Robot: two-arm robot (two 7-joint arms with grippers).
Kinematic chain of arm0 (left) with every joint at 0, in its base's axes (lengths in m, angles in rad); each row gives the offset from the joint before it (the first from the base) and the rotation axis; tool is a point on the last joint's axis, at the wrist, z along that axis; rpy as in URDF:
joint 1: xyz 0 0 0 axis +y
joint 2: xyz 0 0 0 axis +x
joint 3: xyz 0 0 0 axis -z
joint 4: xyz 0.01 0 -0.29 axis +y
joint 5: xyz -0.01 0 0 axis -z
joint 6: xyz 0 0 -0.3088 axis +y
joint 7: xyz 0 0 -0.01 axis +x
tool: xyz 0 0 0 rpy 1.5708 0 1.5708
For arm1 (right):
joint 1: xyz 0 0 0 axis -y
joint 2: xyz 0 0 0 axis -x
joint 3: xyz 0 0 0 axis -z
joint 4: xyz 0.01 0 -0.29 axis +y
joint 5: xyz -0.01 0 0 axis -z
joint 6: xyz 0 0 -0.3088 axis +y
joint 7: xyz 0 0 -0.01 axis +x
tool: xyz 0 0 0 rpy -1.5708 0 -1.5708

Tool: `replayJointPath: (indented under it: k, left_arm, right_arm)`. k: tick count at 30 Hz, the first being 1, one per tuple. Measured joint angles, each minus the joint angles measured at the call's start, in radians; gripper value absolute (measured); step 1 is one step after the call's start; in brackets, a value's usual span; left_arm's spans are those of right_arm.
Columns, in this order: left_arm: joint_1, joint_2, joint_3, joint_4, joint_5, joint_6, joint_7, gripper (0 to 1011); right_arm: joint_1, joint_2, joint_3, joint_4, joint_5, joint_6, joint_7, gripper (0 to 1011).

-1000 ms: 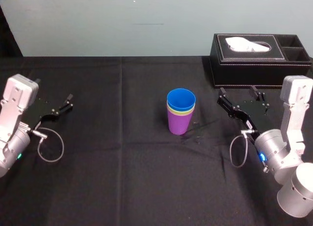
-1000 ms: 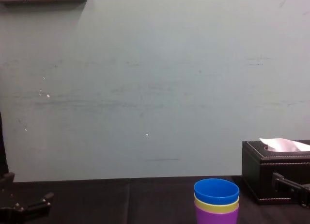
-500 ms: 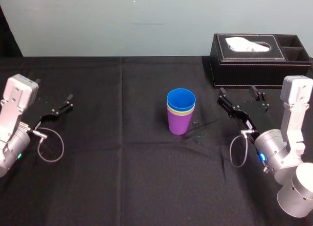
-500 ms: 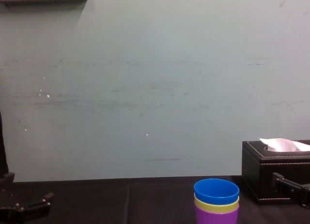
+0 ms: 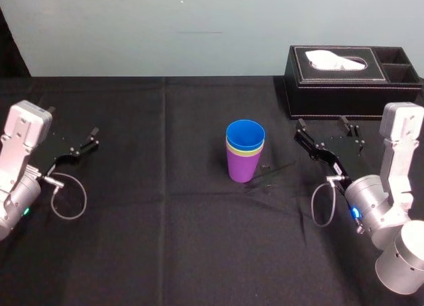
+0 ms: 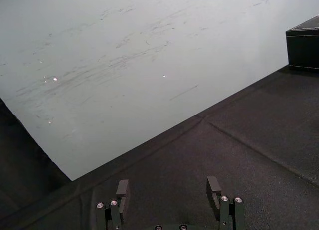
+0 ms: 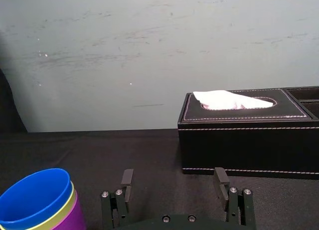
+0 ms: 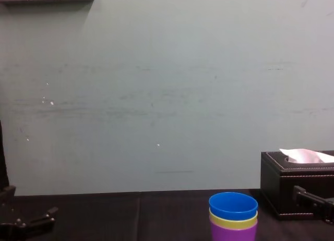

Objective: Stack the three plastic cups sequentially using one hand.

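The three plastic cups stand nested in one upright stack [image 5: 244, 152] at the middle of the black table: the purple cup [image 5: 242, 168] at the bottom, the yellow-green cup [image 5: 246, 152] showing as a rim above it, the blue cup [image 5: 245, 134] on top. The same stack appears in the chest view [image 8: 233, 217] and the right wrist view [image 7: 41, 202]. My right gripper [image 5: 326, 128] hovers to the right of the stack, open and empty, clear of the cups. At the table's left side my left gripper [image 5: 78, 144] hovers open with nothing in it.
A black leather tissue box [image 5: 351, 81] with a white tissue stands at the back right, just behind my right gripper. A pale wall [image 8: 167, 95] runs along the table's far edge. Black cloth [image 5: 159, 240] covers the table between both arms.
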Motion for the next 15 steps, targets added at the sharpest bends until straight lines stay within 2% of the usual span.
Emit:
replayJointPath:
  k: [15]
  left_arm:
    - [0.0, 0.0, 0.0, 0.0, 0.0, 0.0, 0.0, 1011]
  right_arm:
    - [0.0, 0.0, 0.0, 0.0, 0.0, 0.0, 0.0, 1003]
